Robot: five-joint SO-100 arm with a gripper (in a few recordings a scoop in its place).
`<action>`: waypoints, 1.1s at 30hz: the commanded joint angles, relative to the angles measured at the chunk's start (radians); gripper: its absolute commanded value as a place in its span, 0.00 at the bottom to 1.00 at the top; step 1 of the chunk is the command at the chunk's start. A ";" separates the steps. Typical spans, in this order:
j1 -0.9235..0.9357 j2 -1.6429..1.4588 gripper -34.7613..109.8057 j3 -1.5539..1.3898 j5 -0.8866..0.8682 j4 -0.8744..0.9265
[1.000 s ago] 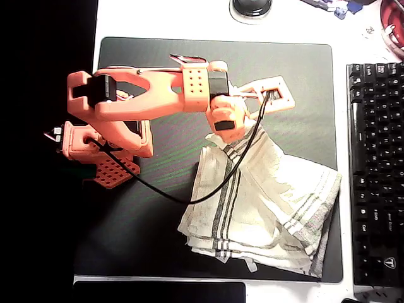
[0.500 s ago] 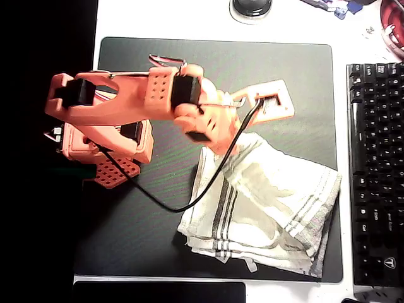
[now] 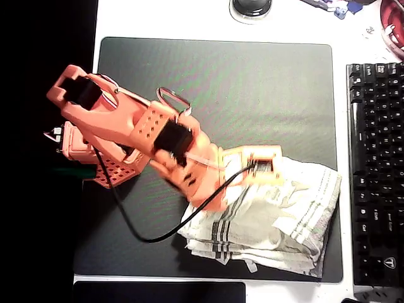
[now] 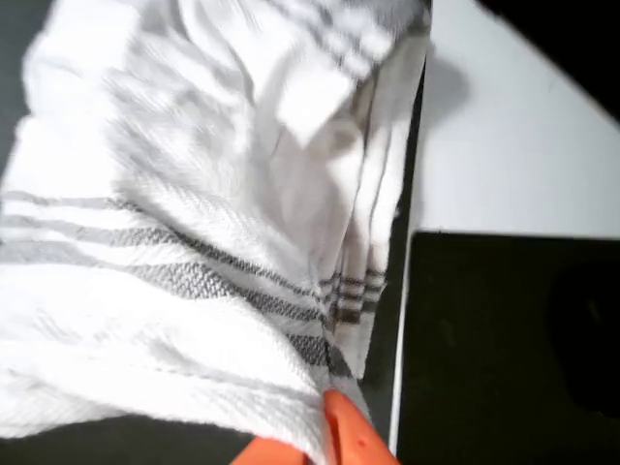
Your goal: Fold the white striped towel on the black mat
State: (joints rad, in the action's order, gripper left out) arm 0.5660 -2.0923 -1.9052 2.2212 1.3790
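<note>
1. Black mat (image 3: 252, 82): I see it covering most of the white table (image 3: 158, 19) in the overhead view. Its upper half and right-centre lie bare, giving open room. A black keyboard (image 3: 375, 170) runs just beside the mat's right edge.
2. Orange arm (image 3: 120, 126): I see it reaching from the mat's left side toward the lower right, a black cable (image 3: 145, 237) looping beneath it over the mat.
3. White striped towel (image 3: 278, 221): it lies bunched in several layers in the mat's lower right corner. Its right end sits near the mat's right edge and its bottom near the mat's front edge. The cloth is cream-white and wrinkled, with grouped dark stripes near the left end and paler ones near the right.
4. Towel axis: the long axis runs roughly left to right across the overhead view, tilting slightly downward to the right. Stripes cross it.
5. Gripper (image 3: 262, 170): it sits over the towel's upper left part. In the wrist view an orange fingertip (image 4: 349, 436) touches the towel (image 4: 194, 242) fold at the bottom edge. I cannot tell whether the jaws are parted or closed on cloth.
</note>
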 commanded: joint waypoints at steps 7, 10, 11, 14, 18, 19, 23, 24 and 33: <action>0.219 -0.015 0.24 -0.179 0.178 -0.156; 0.276 -0.012 0.24 -0.258 0.232 -0.242; 0.291 -0.011 0.24 -0.285 0.250 -0.282; 0.331 0.017 0.24 -0.353 0.299 -0.397; 0.373 0.069 0.26 -0.416 0.337 -0.511; 0.379 0.080 0.27 -0.439 0.341 -0.551; 0.387 0.078 0.32 -0.460 0.348 -0.580; 0.385 0.058 0.33 -0.456 0.348 -0.563; 0.325 -0.232 0.35 -0.281 0.313 -0.144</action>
State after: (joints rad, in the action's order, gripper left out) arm 0.9112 -2.2350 -2.2519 2.5403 1.1290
